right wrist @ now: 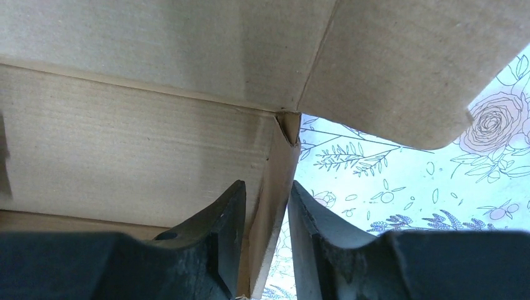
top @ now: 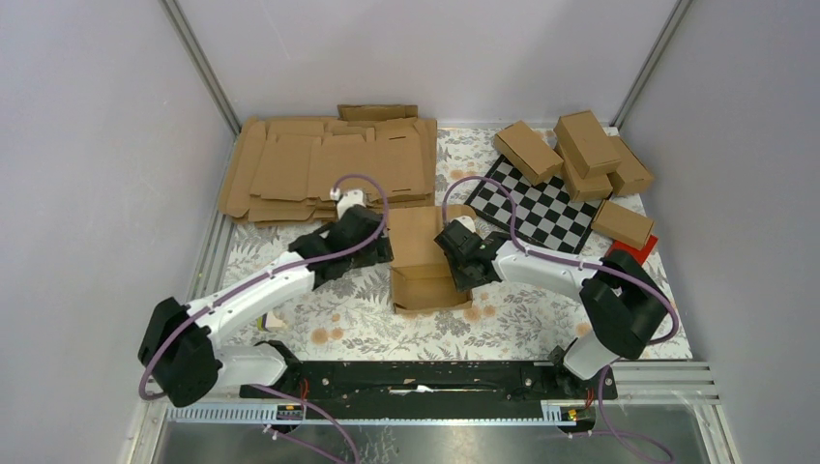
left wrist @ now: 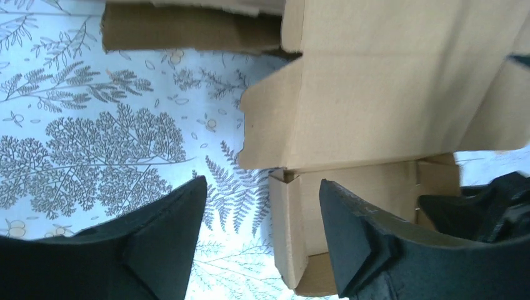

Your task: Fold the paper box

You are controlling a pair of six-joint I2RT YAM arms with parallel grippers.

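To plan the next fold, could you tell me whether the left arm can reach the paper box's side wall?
Probably yes: the left end effector is open, in the air to the left of the paper box, with nothing in the way.

Bare bench (top: pixel 387 329) lies free in front of the paper box (top: pixel 421 290), towards the arm bases. Behind it, a stack of flat cardboard sheets (top: pixel 319 169) blocks the far left. Folded cartons (top: pixel 580 150) and a checkered mat (top: pixel 537 208) crowd the far right. The left gripper (top: pixel 385 253) and right gripper (top: pixel 454 266) close off the box's two sides.
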